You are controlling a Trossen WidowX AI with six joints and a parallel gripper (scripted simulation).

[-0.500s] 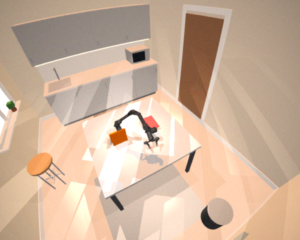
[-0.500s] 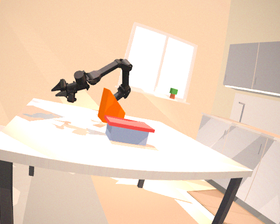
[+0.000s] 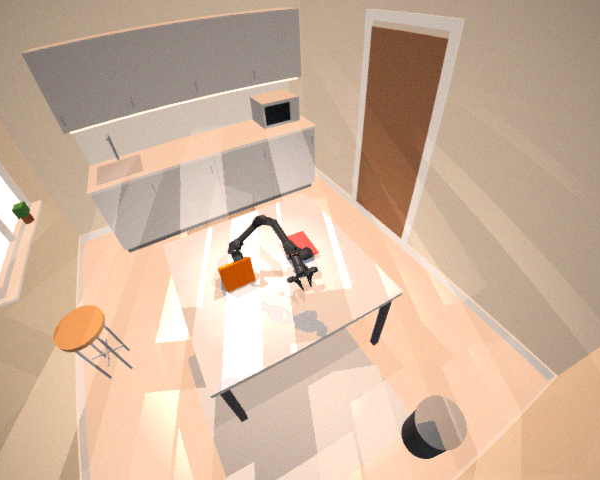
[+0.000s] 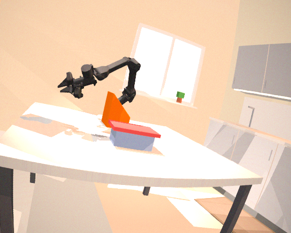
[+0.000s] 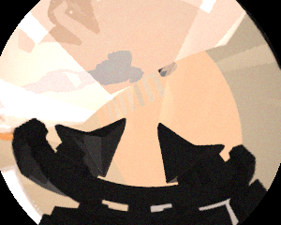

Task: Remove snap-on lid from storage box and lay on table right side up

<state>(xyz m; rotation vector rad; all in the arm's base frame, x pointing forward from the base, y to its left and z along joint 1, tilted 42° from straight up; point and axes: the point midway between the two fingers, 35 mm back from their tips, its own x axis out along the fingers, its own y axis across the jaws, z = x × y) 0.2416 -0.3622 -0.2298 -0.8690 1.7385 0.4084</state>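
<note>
The red lid [image 3: 303,241] [image 4: 135,129] lies on top of the blue-grey storage box [image 4: 133,142], covering its opening. The box stands on the white table [image 3: 349,307] [image 4: 65,158]; in the top view the lid and arm hide its body. My gripper [image 3: 307,286] [image 4: 59,89] [image 5: 141,123] is partly open, with nothing between its fingers. It hangs high above the table, well away from the box and lid, with its fingers pointing away from them. The wrist view shows neither box nor lid.
An orange wedge-shaped block [image 3: 238,274] [image 4: 115,112] stands on the table by the arm's base, close to the box. My forearm [image 3: 280,235] reaches past the lid's side. The table's edge [image 3: 310,345] lies beyond the gripper.
</note>
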